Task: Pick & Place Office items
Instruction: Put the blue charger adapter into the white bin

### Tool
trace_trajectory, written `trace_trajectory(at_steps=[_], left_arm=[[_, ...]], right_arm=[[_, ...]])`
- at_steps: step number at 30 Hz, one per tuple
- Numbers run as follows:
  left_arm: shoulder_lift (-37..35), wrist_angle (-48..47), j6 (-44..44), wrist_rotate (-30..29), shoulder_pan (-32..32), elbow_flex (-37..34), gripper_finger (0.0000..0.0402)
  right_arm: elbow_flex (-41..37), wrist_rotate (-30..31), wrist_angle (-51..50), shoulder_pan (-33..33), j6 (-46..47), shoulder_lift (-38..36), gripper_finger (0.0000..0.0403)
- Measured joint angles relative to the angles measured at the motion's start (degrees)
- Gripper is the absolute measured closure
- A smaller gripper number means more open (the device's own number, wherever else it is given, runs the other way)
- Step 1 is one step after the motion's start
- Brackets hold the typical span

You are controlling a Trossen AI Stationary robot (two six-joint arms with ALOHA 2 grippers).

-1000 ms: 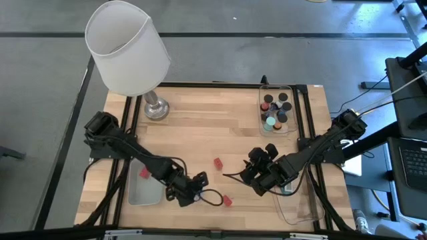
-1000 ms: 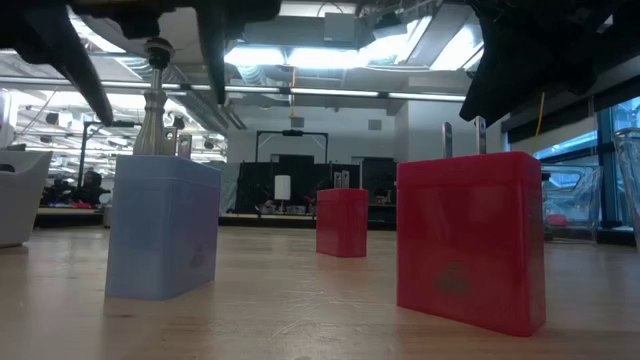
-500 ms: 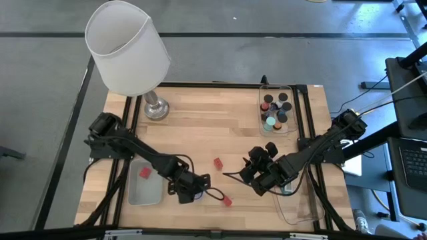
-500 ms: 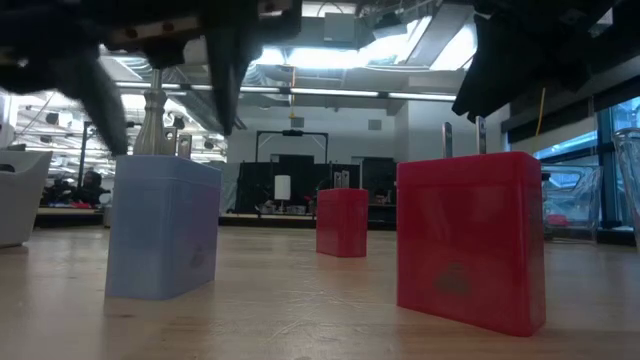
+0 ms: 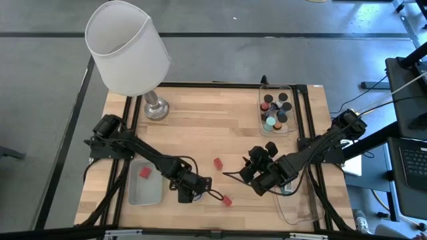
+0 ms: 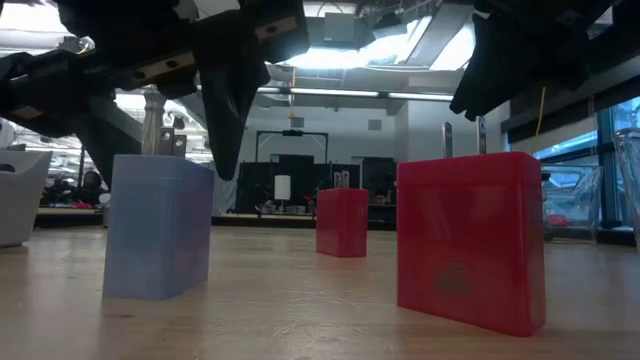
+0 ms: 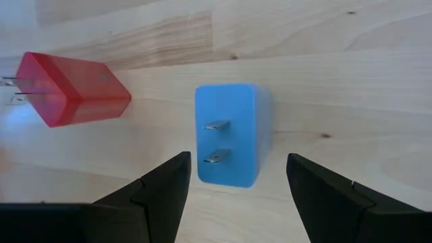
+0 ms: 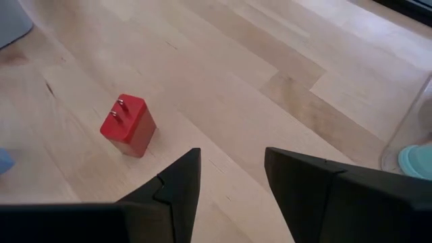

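A blue plug block [image 7: 229, 135] stands on the wooden table with its two prongs up; the low view shows the blue block [image 6: 158, 225] too. My left gripper [image 7: 237, 162] is open just above it, one finger [image 6: 225, 120] on either side, touching nothing. Red plug blocks stand near it: one [image 5: 227, 200] by the near edge, another [image 5: 217, 162] at mid-table. My right gripper [image 8: 233, 169] hovers open and empty to the right of the mid-table red block [image 8: 128, 125]. The right arm's hand [image 5: 263, 172] shows in the high view.
A frosted tray [image 5: 137, 193] at the near left holds a red block [image 5: 144, 172]. A clear tray [image 5: 291, 100] at the far right holds dark cylinders and a teal one. Another clear tray [image 5: 300, 208] lies near right. A white-shaded lamp [image 5: 127, 47] stands far left.
My left gripper has come down and a little toward the table's right edge, rolling about its own axis, until its fingers straddle the blue block. Its fingers have stayed apart. The blocks and my right gripper have kept still.
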Motion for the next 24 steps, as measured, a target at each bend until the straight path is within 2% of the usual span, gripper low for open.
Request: trace_trajectory(at_steps=[11, 16, 24], left_arm=[[1.41, 2.85, -0.95, 2.85, 0.36, 0.0, 0.017], [1.42, 2.58, -3.37, 2.71, 0.36, 0.0, 0.0203], [1.22, 2.46, -5.39, 3.43, 0.14, 0.09, 0.0279]], right_arm=[[0.0, -0.05, -0.01, 0.0, 0.0, 0.0, 0.0234], [0.0, -0.32, -0.01, 0.0, 0.02, 0.0, 0.0234], [0.0, -0.44, -0.01, 0.0, 0.02, 0.0, 0.0233]])
